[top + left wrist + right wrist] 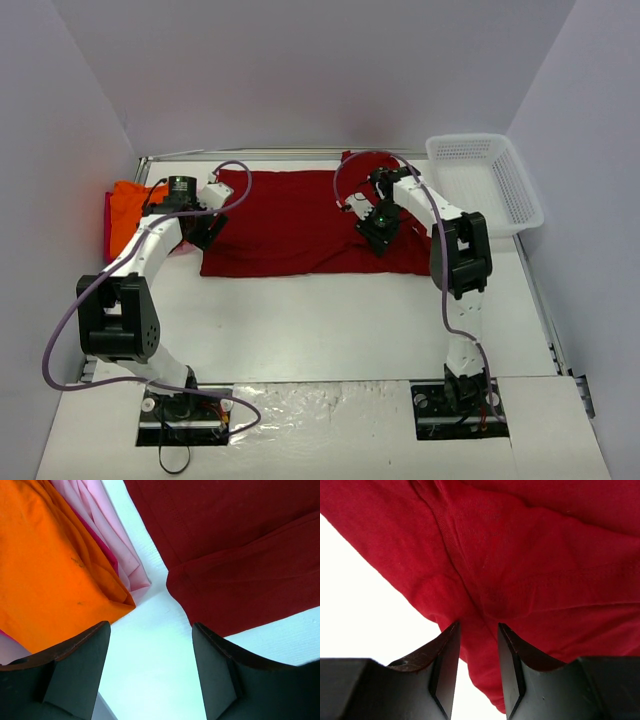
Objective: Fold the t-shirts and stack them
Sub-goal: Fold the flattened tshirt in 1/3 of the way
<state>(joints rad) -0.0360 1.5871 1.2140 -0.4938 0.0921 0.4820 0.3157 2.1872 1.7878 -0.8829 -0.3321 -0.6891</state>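
The large dark red t-shirt [290,225] lies spread as a wide rectangle across the back middle of the table. The orange t-shirt [130,203] lies at the far left on the pale pink one [107,520]. My left gripper [207,232] is open and empty. In the left wrist view it [150,626] hovers over bare table between the orange shirt [45,565] and the red shirt's left edge [240,545]. My right gripper [380,232] is at the red shirt's right front part. Its jaws [478,627] stand narrow, with a fold of red cloth [520,555] between them.
A white plastic mesh basket [465,138] stands at the back right, just beyond the red shirt. White walls close in the table at the left, back and right. Purple cables loop over both arms.
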